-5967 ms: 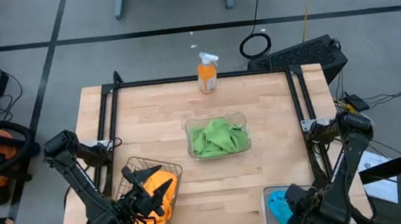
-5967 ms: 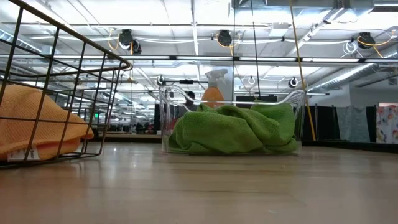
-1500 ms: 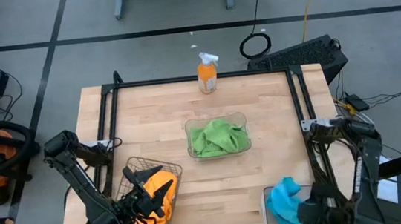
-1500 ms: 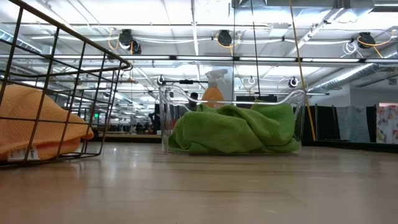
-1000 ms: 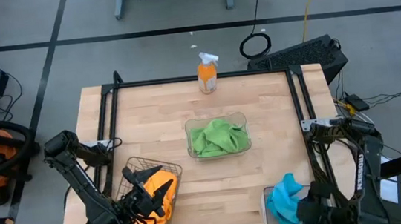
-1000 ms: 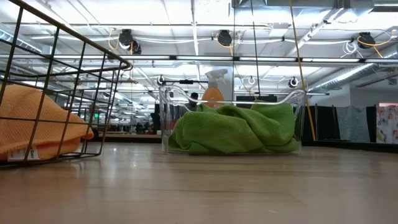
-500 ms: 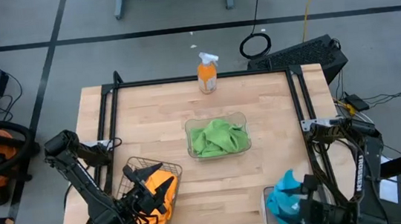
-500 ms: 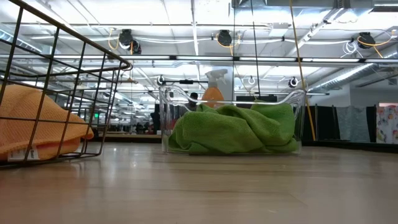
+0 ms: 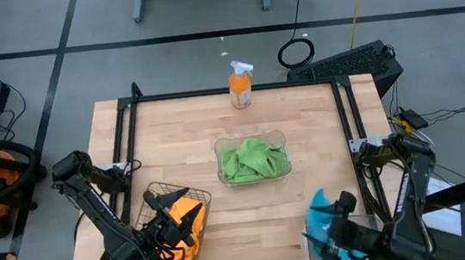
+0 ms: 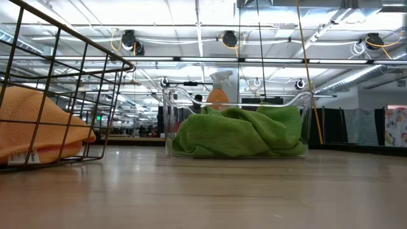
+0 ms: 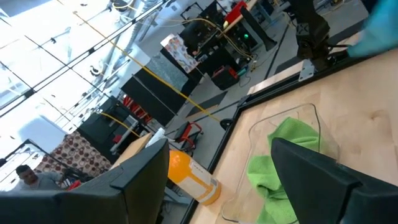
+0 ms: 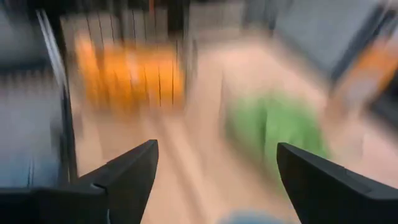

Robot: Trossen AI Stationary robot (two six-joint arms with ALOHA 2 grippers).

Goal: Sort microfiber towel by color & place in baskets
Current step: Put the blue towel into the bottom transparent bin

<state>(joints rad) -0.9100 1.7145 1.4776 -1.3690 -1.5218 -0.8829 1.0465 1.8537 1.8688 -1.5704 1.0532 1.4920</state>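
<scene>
Green microfiber towels (image 9: 253, 159) (image 10: 238, 133) lie bunched in a clear basket (image 9: 219, 145) at the table's middle. Orange-yellow towels (image 9: 188, 217) (image 10: 38, 127) fill the wire basket (image 9: 151, 193) (image 10: 76, 70) at the near left. My left gripper (image 9: 177, 215) hangs open above them, level, facing the green towels (image 11: 280, 155). A sky blue towel (image 9: 316, 213) reaches up past the far left edge of a clear basket (image 9: 307, 242) at the near right. My right gripper (image 9: 336, 223) is open just over it with nothing between its fingers (image 12: 124, 168).
An orange spray bottle (image 9: 240, 86) (image 11: 189, 177) with a white trigger stands at the table's far edge. A black frame (image 9: 228, 90) runs round the far and side edges. Bare wood lies between the three baskets.
My right gripper, open, has swung above the blue towel toward the table's left, turning fast until it faces the wire basket and the green towels. The blue towel has shifted up past its basket's far left edge. My left arm has kept still.
</scene>
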